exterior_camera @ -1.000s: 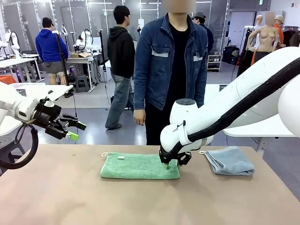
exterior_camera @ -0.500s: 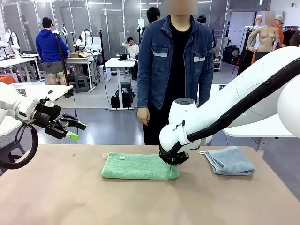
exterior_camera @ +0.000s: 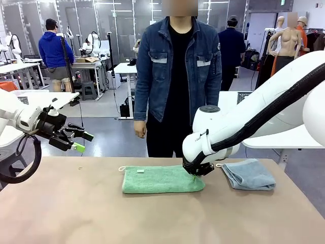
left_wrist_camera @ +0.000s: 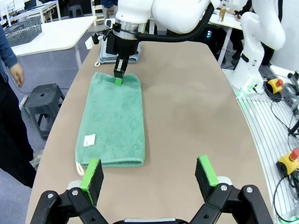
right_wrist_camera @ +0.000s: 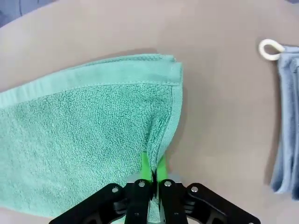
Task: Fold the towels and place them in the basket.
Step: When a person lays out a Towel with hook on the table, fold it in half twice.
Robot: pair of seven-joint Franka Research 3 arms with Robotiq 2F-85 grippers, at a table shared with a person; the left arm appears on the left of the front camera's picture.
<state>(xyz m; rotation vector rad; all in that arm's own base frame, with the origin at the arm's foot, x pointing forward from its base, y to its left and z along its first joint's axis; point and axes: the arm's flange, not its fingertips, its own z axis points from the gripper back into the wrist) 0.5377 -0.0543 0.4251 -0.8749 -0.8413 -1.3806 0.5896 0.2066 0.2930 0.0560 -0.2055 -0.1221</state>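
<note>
green towel [exterior_camera: 162, 179] dragged toward robot's right by right pincer [exterior_camera: 196, 173], person stepped left

Green towel [right_wrist_camera: 79, 126]: folded, flat on brown table [right_wrist_camera: 219, 93], right edge pinched between the closed pads of the right gripper [right_wrist_camera: 153, 173]. Blue-grey towel [right_wrist_camera: 286, 116]: at frame's right edge, well apart, white loop [right_wrist_camera: 271, 49] at its corner.

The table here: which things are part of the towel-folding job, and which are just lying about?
Part of the job:
- green towel, pinched at its end by the shut right gripper
- blue-grey towel, folded, lying beside it
- left gripper, open, off the table's left end

Just about:
- person standing at the far side
- grey stool on the floor
</note>
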